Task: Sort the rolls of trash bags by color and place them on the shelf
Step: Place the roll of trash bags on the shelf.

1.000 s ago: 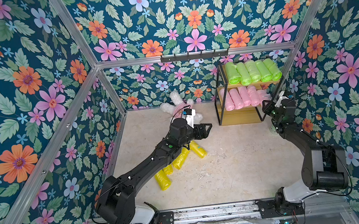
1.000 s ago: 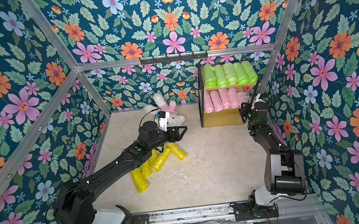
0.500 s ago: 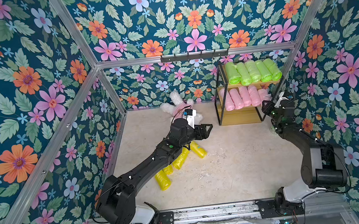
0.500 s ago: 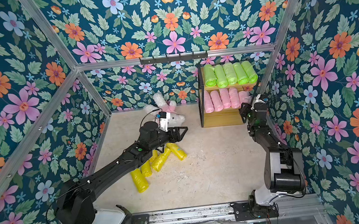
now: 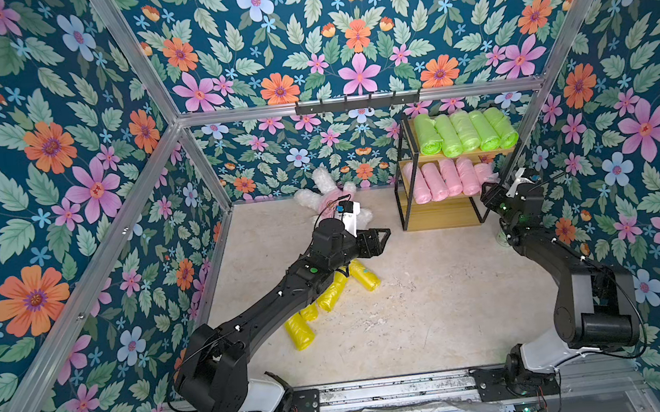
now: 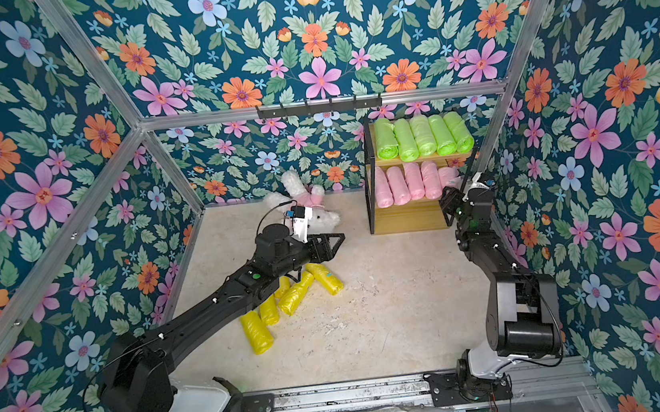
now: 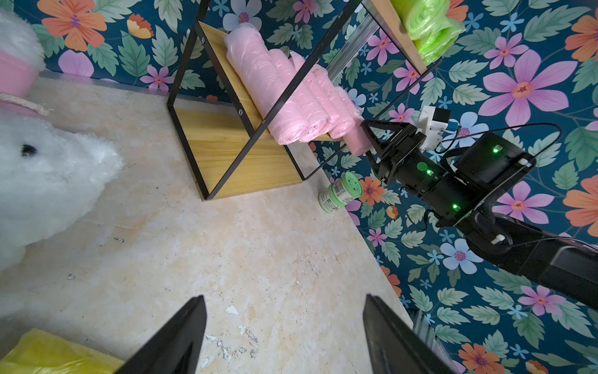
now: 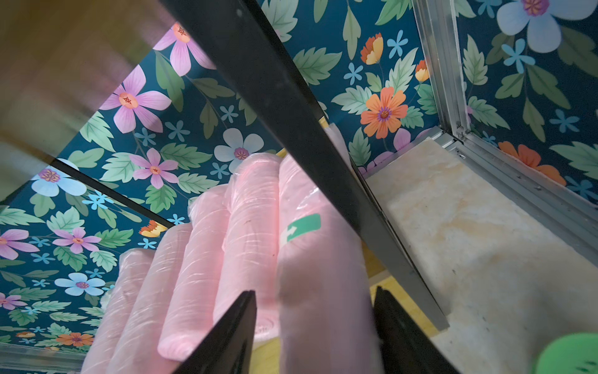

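Right wrist view showed the right gripper (image 8: 314,291) with its jaws parted around the fifth pink roll (image 8: 320,259). The roll lay between the fingers with a thin gap on one side, so no firm grip was evident. Compared with the frames of a second before, this gripper remained at the right end of the middle tier of the shelf (image 5: 438,218). The left arm (image 5: 286,287), the yellow rolls (image 5: 331,294) and the bunny (image 5: 320,193) had not shifted.

The left gripper (image 7: 284,296) stood wide open and empty above the floor (image 7: 259,243), near the yellow rolls.

Roll positions:
- Five green rolls (image 5: 464,132) lay side by side on the top tier.
- The other pink rolls (image 5: 440,178) lay on the middle tier.
- The yellow rolls lay on the floor, partly under the left arm.

Materials:
- The rolls were soft cylinders of thin, crinkled, glossy film.
- The fifth pink roll bore a green label (image 8: 302,226) with a white arrow.
- The shelf boards were light wood in a thin black metal frame.
- The floor was mottled beige.
- The bunny was white fluffy plush.
- A small green jar (image 7: 339,192) sat by the wall beside the shelf.
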